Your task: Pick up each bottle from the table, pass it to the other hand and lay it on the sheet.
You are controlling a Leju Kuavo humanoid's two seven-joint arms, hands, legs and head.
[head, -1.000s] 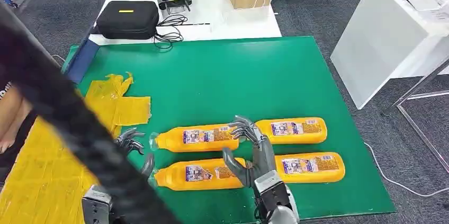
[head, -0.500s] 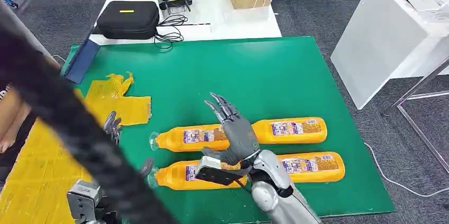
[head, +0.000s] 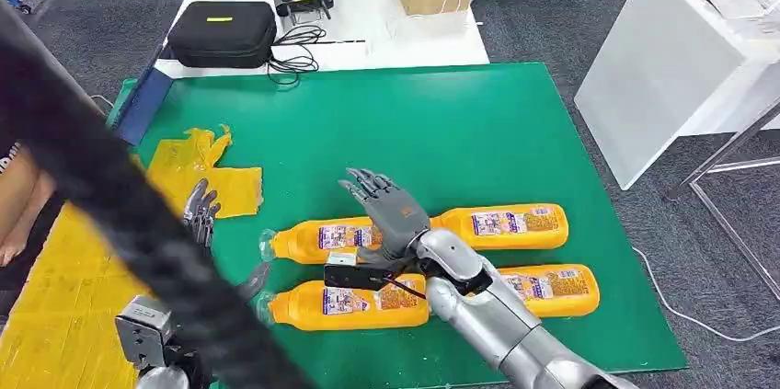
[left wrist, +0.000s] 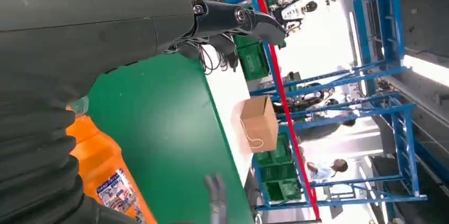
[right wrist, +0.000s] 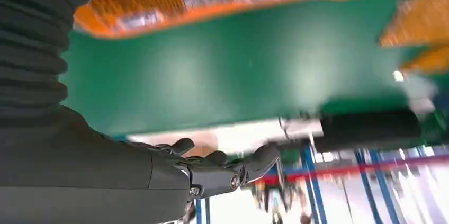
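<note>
On the green bench (head: 515,122), four orange bottles lie on their sides in two rows: the far-left bottle (head: 322,239), the far-right bottle (head: 506,225), the near-left bottle (head: 345,304) and the near-right bottle (head: 552,286). Just above the gap between the far pair hovers the right hand (head: 391,210), fingers (head: 363,182) spread wide and holding nothing. At the left, beside the yellow sheet (head: 64,297), the left hand (head: 198,210) is raised with fingers apart, also empty and partly hidden by a dark cable (head: 110,187). Judged from this, a grasp could nudge a neighbouring bottle or set one rolling, since the bottles lie close together; the smooth rounded plastic may also slip during the hand-to-hand pass.
</note>
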